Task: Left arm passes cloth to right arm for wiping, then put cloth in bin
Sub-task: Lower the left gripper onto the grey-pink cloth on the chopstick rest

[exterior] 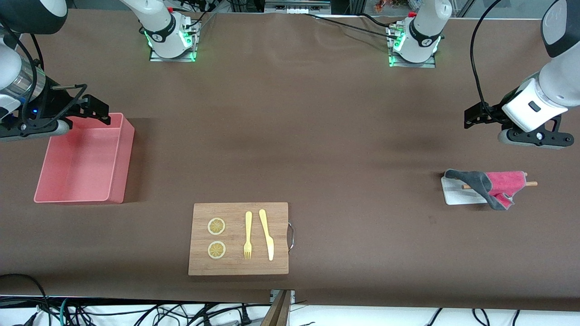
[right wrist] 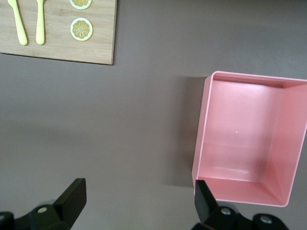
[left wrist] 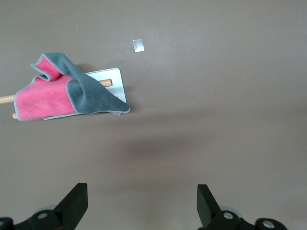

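The cloth (exterior: 498, 184), magenta-pink with a dark grey face, lies crumpled over a white chopstick rest (exterior: 456, 194) toward the left arm's end of the table. In the left wrist view the cloth (left wrist: 62, 91) partly covers the rest (left wrist: 115, 74). My left gripper (exterior: 473, 118) hangs open over bare table beside the cloth, holding nothing; its own view shows the left gripper (left wrist: 142, 201) spread wide. The salmon-pink bin (exterior: 122, 167) stands empty toward the right arm's end. My right gripper (exterior: 97, 111) hovers open over the bin's rim. In its view the right gripper (right wrist: 139, 199) is beside the bin (right wrist: 240, 186).
A wooden chopstick (exterior: 531, 184) pokes out from under the cloth. A wooden cutting board (exterior: 238, 265) nearer the front camera carries two lemon slices (exterior: 216, 226), a yellow fork (exterior: 248, 235) and a yellow knife (exterior: 267, 235). A small scrap (left wrist: 138, 45) lies on the brown table.
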`<state>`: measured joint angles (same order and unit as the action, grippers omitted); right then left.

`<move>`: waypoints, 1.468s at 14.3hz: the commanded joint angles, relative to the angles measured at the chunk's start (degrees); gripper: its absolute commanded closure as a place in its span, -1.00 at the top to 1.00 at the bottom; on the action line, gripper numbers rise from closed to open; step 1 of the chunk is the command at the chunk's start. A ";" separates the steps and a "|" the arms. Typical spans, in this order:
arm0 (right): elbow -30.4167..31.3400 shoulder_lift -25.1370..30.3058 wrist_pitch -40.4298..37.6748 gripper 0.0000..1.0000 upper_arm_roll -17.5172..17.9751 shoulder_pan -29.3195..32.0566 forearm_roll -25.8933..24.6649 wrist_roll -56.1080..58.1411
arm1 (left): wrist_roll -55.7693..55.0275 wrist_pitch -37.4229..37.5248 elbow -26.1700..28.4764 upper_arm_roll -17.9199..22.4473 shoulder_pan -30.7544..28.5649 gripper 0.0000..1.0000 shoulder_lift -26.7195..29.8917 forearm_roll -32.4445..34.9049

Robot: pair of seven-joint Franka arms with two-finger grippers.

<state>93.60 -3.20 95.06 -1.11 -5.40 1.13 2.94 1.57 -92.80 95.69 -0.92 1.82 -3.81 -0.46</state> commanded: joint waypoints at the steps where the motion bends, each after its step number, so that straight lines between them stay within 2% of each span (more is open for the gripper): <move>1: -1.23 -0.40 -0.84 1.00 0.32 0.57 -0.17 0.75 | 0.01 1.48 -3.39 0.13 -3.04 1.00 -2.94 -4.44; 5: -1.23 -0.40 -0.84 1.00 0.32 0.57 -0.17 0.58 | 4.56 1.48 -12.18 0.13 -10.77 1.00 -12.51 -12.71; 7: -1.23 -0.40 -0.93 1.00 0.32 0.57 -0.17 0.49 | 9.57 0.87 -16.57 0.13 -12.97 1.00 -17.87 -13.77; 9: -1.23 -0.40 -0.93 1.00 0.32 0.66 -0.17 0.40 | 13.09 -0.01 -24.29 0.13 -16.13 1.00 -25.24 -14.74; 11: -1.23 -0.40 -0.93 1.00 0.32 0.74 -0.17 0.31 | 19.67 -3.86 -30.54 0.13 -18.68 1.00 -31.84 -14.75; 12: -1.23 -0.40 -0.93 1.00 0.32 0.75 -0.17 0.31 | 22.14 -6.75 -31.70 0.05 -19.30 1.00 -34.04 -14.83; 16: -1.23 -0.40 -0.93 1.00 0.32 0.75 -0.17 0.31 | 29.53 -16.69 -30.75 0.13 -21.06 1.00 -37.75 -15.80; 19: -1.23 -0.40 -0.84 1.00 0.32 0.75 -0.17 0.31 | 30.16 -16.80 -26.54 0.13 -23.35 1.00 -38.98 -17.28; 21: -1.23 -0.40 -0.84 1.00 0.32 0.75 -0.17 0.31 | 30.16 -16.80 -26.26 0.13 -25.46 1.00 -41.44 -21.23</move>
<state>93.59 -3.26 95.04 -1.21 -5.28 1.13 2.94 29.68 -109.22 68.84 -0.40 -21.46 -43.47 -17.73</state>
